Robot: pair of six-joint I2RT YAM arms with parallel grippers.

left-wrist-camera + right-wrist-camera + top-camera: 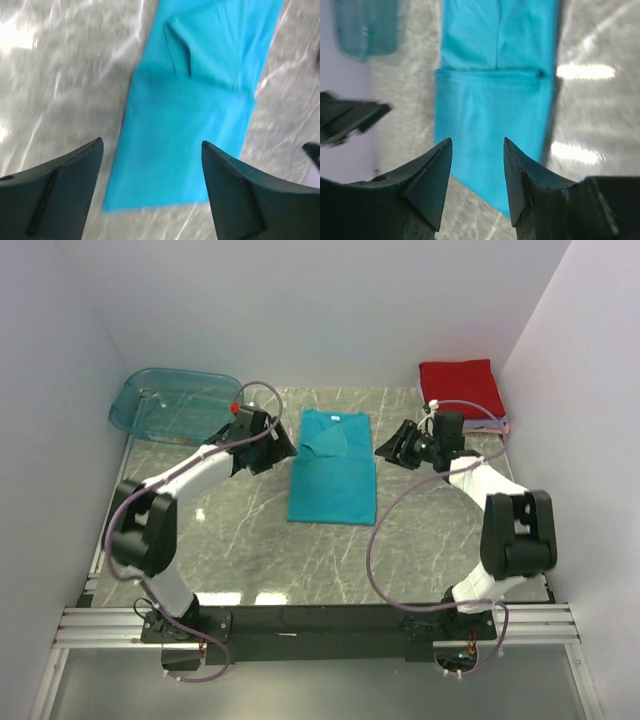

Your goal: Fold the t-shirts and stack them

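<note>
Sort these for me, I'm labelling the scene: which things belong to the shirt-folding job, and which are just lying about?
Job: teal t-shirt, partly folded, mid-table; red folded shirt, far right corner.
Lying about: see-through teal tub, far left corner.

The teal t-shirt [332, 468] lies flat in the middle of the table [250, 545], with bare marble on its near side. The left pincer [282, 450] and right pincer [387, 450], both spread, hang close to its long edges. The plastic tub [172, 400] blocks the far left corner and the red folded stack [460, 388] the far right. Walls [320, 310] hem in three sides.
</note>
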